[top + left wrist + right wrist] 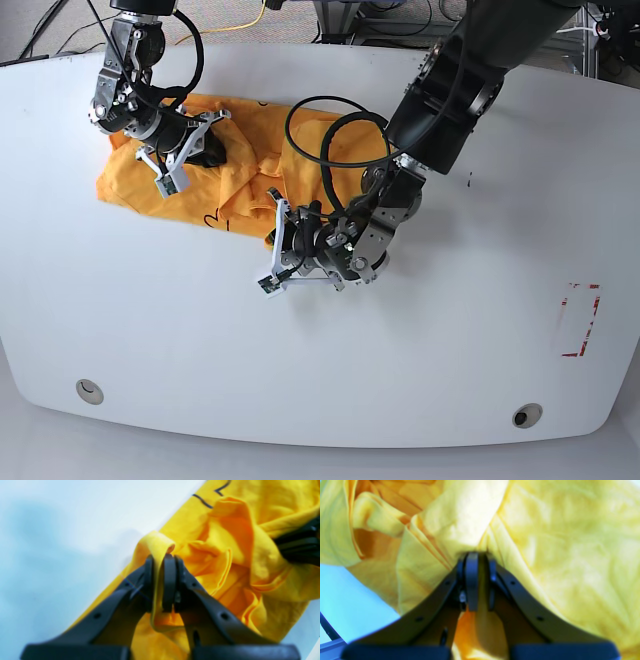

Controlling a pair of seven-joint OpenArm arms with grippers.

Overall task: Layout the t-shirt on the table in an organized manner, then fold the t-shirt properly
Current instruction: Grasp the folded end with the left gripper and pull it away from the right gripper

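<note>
Firstly, left wrist view: the left gripper (pixel 160 580) has its jaws clenched on a raised fold of the t-shirt (pixel 237 562), which bunches beyond and to the right of the jaws; the bare table (pixel 62 530) lies to their left, and a black line print (pixel 202 501) shows far ahead. Right wrist view: the right gripper (pixel 480 580) pinches a gathered ridge of the t-shirt (pixel 557 542), cloth spreading on both sides of the jaws. Base view: the t-shirt (pixel 125 185) lies crumpled on the table (pixel 450 340) between both grippers; a red tape outline (pixel 580 320) sits well apart.
</note>
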